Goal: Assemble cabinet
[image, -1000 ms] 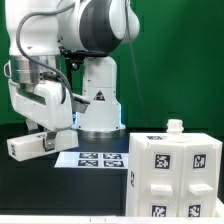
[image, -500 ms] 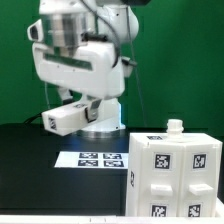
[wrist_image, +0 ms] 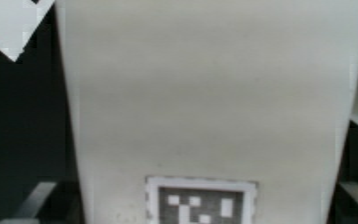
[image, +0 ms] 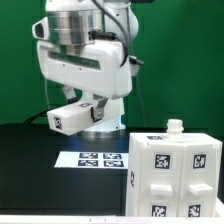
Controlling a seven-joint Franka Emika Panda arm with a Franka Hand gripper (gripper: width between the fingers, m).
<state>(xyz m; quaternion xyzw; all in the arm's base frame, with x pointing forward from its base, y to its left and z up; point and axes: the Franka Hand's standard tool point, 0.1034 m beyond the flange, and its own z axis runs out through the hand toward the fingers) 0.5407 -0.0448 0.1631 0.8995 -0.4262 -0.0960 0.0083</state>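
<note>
Cabinet: we see the cabinet (image: 172, 172) standing on the black bench (image: 30, 170) at the exterior view's right, near the front edge, a white box with square tags on its faces.
Knob: a small white knob (image: 175, 127) sits on its top.
Loose block: we see a white box-shaped block with two tags held up in the air, tilted, above the bench and well apart from the cabinet; in the wrist view it fills most of the picture (wrist_image: 202, 110).
Fingers: we judge them closed on that block, the far one's tip hidden behind it.
Marker board: it (image: 95, 158) lies flat on the bench, just beside the cabinet.
Pedestal: the white pedestal (image: 103, 115) stands behind the marker board.
</note>
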